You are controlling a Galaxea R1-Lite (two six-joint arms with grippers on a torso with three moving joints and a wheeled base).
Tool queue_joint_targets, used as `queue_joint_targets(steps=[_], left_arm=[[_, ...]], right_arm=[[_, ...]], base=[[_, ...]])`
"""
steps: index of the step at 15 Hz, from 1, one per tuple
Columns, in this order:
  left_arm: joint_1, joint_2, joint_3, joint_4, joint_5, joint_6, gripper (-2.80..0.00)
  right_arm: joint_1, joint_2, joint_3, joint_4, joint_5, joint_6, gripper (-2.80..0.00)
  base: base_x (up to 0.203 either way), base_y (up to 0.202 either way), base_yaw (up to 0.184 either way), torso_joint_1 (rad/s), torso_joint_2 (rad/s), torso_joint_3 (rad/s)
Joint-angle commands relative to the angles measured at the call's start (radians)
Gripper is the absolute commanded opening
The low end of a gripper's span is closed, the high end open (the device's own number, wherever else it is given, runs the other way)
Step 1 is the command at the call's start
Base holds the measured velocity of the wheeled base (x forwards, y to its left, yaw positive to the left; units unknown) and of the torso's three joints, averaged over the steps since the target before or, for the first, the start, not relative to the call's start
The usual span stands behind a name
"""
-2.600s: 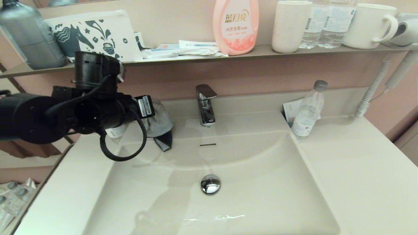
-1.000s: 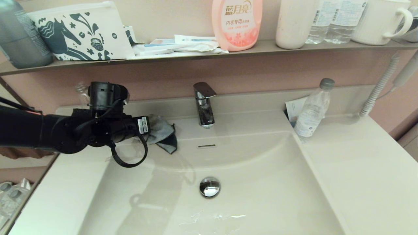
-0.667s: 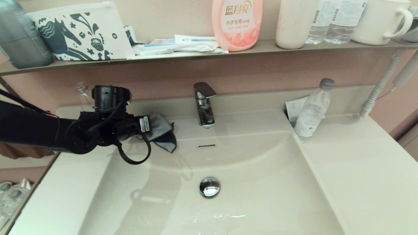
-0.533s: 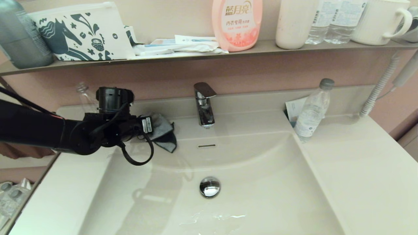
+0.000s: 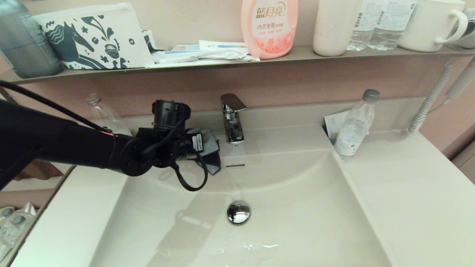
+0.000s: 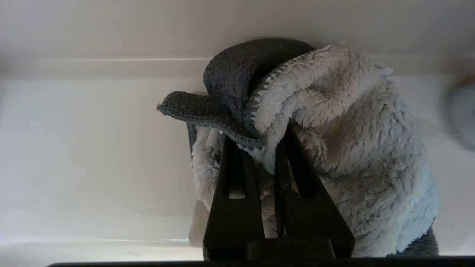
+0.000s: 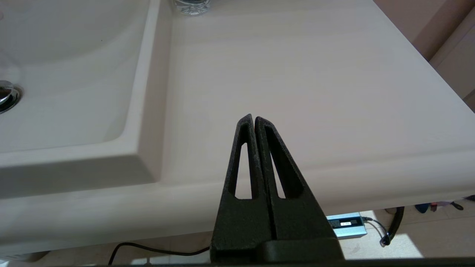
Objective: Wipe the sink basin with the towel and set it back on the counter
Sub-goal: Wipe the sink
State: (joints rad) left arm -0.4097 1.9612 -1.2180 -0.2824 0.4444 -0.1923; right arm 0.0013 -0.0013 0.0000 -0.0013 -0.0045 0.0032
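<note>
The cream sink basin (image 5: 297, 207) has a chrome drain plug (image 5: 238, 212) and an overflow slot (image 5: 235, 165) in its curved rear wall. My left gripper (image 6: 259, 142) is shut on a fold of the fluffy grey towel (image 6: 345, 122). It holds the towel (image 5: 213, 157) against the basin's rear rim, just left of the faucet (image 5: 232, 118). In the head view the wrist hides the fingers. My right gripper (image 7: 253, 118) is shut and empty, parked over the front edge of the counter (image 7: 297, 74) right of the basin, outside the head view.
A clear plastic bottle (image 5: 352, 126) stands on the counter (image 5: 408, 193) at the back right, and another (image 5: 102, 111) at the back left. The wall shelf (image 5: 222, 63) above carries a horse-print pouch, a pink bottle, cups and a mug. A hose (image 5: 430, 100) hangs at the right.
My left arm has moved right along the basin's rear rim, carrying the towel from the back left corner to just beside the faucet. The grip has stayed shut.
</note>
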Motion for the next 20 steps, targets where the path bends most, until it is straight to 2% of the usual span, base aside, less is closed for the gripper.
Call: queue_joint_targets(steps=[1,4,8,11,15,20], left_arm=[[-0.038,0.041,-0.056,0.048,0.004,-0.025,-2.80],[-0.078,0.066,-0.115,0.103,0.019,-0.053,-2.80],[-0.064,0.057,-0.094,0.104,0.022,-0.053,-2.80],[0.021,-0.002,-0.015,0.104,0.008,-0.048,-2.80],[0.157,-0.073,0.084,0.103,-0.092,-0.031,-2.80],[0.336,-0.127,0.129,0.098,-0.201,0.042,-2.80]], right_arm=[[0.000,0.001,0.000,0.000,0.000,0.000,-2.80],[0.000,0.001,0.000,0.000,0.000,0.000,-2.80],[0.000,0.001,0.000,0.000,0.000,0.000,-2.80],[0.000,0.001,0.000,0.000,0.000,0.000,-2.80],[0.000,0.001,0.000,0.000,0.000,0.000,-2.80],[0.000,0.001,0.000,0.000,0.000,0.000,-2.80]], base=[[0.000,0.000,0.000,0.000,0.00,0.000],[0.000,0.000,0.000,0.000,0.00,0.000],[0.000,0.000,0.000,0.000,0.00,0.000],[0.000,0.000,0.000,0.000,0.00,0.000],[0.000,0.000,0.000,0.000,0.00,0.000],[0.000,0.000,0.000,0.000,0.00,0.000]])
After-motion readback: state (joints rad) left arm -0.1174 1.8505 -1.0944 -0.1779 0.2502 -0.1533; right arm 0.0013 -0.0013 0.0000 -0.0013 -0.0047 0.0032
